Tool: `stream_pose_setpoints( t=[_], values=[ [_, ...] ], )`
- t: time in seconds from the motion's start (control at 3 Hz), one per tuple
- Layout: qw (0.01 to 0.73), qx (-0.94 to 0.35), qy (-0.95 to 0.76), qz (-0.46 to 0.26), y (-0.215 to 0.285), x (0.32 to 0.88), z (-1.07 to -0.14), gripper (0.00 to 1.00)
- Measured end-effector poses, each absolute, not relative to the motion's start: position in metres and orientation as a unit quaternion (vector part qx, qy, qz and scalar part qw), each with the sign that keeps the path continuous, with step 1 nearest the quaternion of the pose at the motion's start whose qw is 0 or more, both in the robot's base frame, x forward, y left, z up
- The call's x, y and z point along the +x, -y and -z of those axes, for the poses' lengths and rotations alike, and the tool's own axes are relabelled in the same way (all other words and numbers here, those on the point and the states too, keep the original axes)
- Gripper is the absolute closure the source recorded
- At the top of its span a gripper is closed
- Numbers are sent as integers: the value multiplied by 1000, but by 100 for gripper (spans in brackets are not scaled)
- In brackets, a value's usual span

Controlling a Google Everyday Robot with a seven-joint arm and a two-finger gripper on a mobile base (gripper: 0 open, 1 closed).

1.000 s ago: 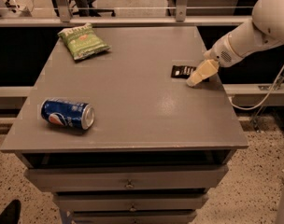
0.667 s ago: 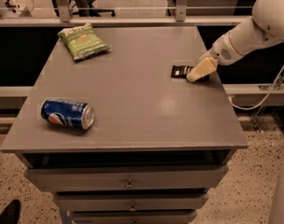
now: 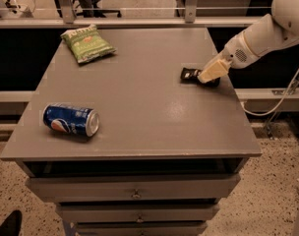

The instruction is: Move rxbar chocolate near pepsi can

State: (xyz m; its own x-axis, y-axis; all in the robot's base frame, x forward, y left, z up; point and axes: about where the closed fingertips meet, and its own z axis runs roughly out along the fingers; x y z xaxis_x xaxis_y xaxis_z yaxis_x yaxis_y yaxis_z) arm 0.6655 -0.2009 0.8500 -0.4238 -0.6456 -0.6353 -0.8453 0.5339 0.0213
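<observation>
The rxbar chocolate (image 3: 190, 74) is a small flat black wrapper lying on the grey table (image 3: 139, 112) near its right edge. My gripper (image 3: 208, 74) comes in from the right on the white arm and sits directly over the bar's right half, hiding that part. The pepsi can (image 3: 71, 120) is blue with a silver top and lies on its side near the table's front left, far from the bar and the gripper.
A green chip bag (image 3: 86, 43) lies at the table's back left. Drawers (image 3: 134, 193) run below the tabletop. A cable (image 3: 282, 95) hangs off the arm to the right of the table. A rail (image 3: 120, 9) runs behind the table.
The gripper has stayed over the bar's right end but has shifted a little and is closing. The bar has tilted slightly; the can and chip bag have not moved.
</observation>
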Motion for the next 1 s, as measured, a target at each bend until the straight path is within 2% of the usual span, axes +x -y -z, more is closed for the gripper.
stream_pose_setpoints(
  t=[0.33,0.67,1.0],
  values=[
    [285,-460,-818,-197,191,644,-854,100],
    [291,-492,-793,-210,166,612,-868,100],
    [295,-530,-761,-231,120,571,-876,100]
  ],
)
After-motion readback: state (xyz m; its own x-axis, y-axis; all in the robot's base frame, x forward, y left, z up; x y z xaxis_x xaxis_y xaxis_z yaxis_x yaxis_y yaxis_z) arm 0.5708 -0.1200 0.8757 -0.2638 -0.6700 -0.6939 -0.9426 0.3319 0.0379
